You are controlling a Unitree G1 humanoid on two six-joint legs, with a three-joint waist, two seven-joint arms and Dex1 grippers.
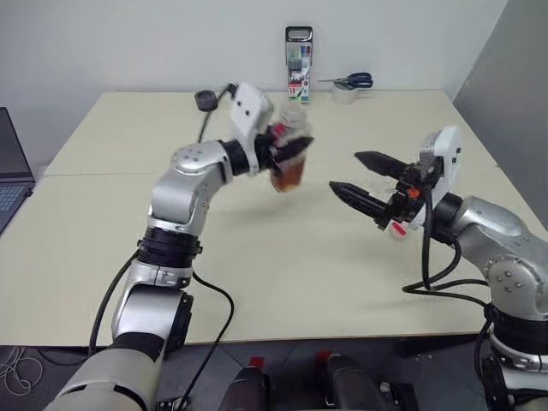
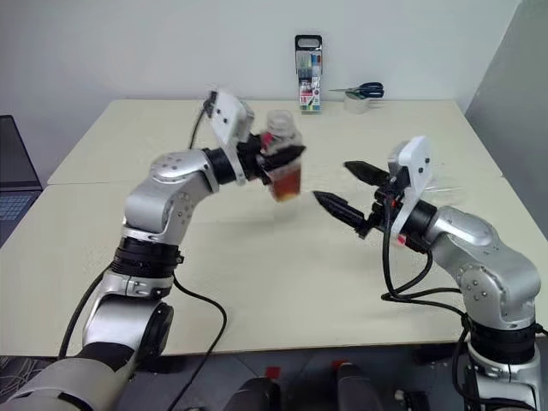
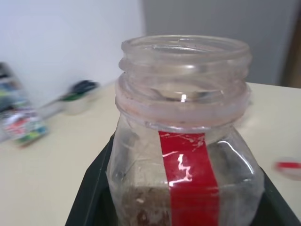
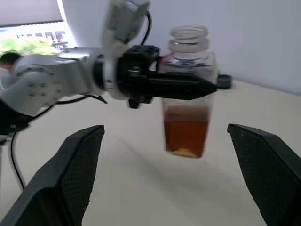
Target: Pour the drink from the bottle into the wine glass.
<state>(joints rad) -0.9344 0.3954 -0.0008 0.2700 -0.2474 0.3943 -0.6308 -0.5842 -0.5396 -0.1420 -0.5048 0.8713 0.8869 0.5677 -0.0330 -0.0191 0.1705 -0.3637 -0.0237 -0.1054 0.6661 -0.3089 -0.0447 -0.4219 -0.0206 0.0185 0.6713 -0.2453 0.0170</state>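
your left gripper clamps the uncapped bottle upright above the table, drink filling its base. your right gripper stands wide, empty, beside it.

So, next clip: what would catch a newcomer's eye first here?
The left gripper holds the uncapped bottle upright in the air above the middle of the table, the amber drink filling only its lower part. Facing it from the right, the right gripper hangs wide open and empty. At the table's far edge stand a marker pack and scissors.
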